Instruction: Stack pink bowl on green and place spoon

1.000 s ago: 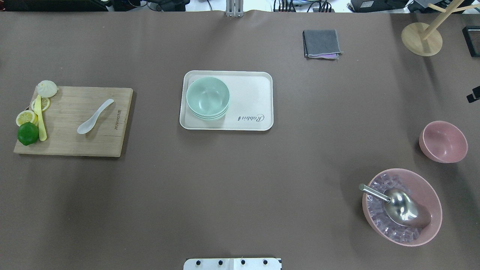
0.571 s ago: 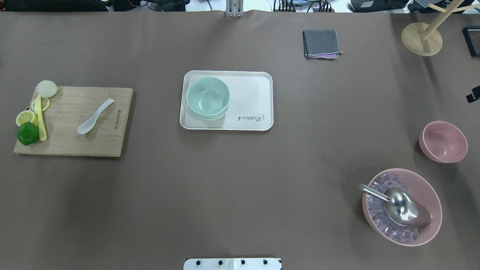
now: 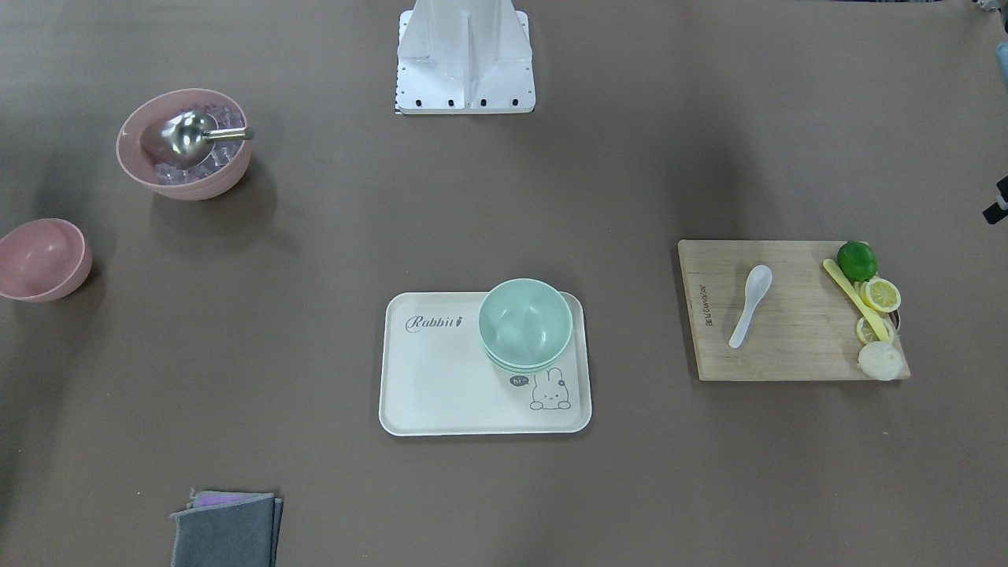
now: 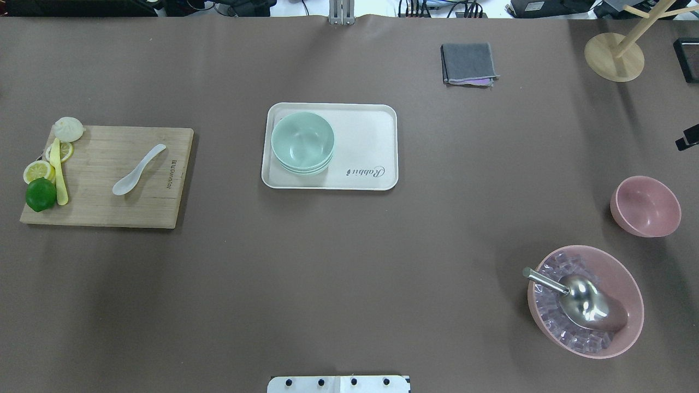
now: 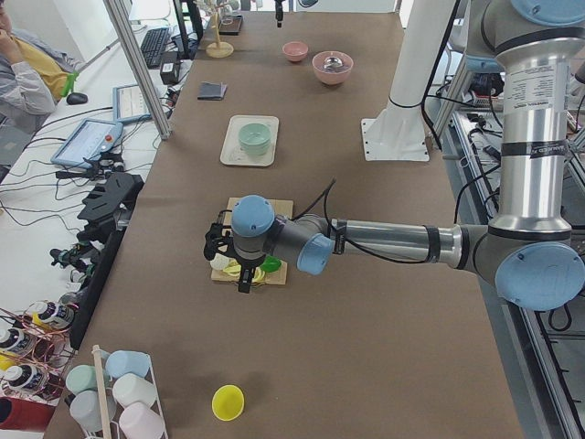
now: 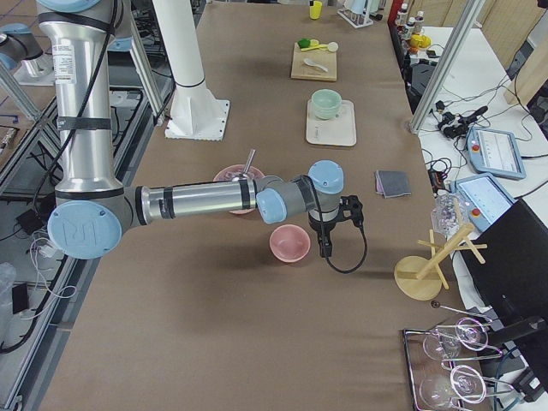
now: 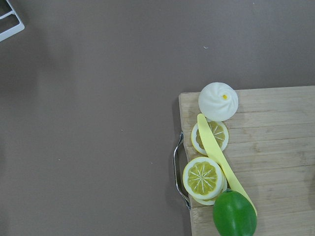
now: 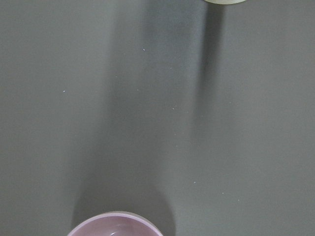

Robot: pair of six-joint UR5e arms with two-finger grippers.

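The small pink bowl [image 4: 645, 206] stands empty at the table's right, at the left in the front view [image 3: 39, 260]. Stacked green bowls [image 4: 302, 142] sit in the left part of a white tray [image 4: 371, 131]. A white spoon [image 4: 137, 170] lies on a wooden cutting board [image 4: 104, 207] at the left. My right gripper [image 6: 324, 244] hangs just beyond the pink bowl [image 6: 289, 243], apart from it; only a black sliver of it [image 4: 687, 140] shows overhead. My left gripper [image 5: 243, 279] hovers over the board's outer end, away from the spoon. I cannot tell whether either gripper is open or shut.
A lime [image 4: 40, 194], lemon slices, a yellow knife and a bun [image 4: 69, 129] lie on the board's left end. A large pink bowl [image 4: 628, 327] with ice and a metal scoop stands front right. A grey cloth [image 4: 468, 63] and a wooden stand [image 4: 614, 57] are at the back right.
The black sliver of my right gripper at the overhead view's right edge has shifted slightly. Bowls, spoon and tray have not moved.
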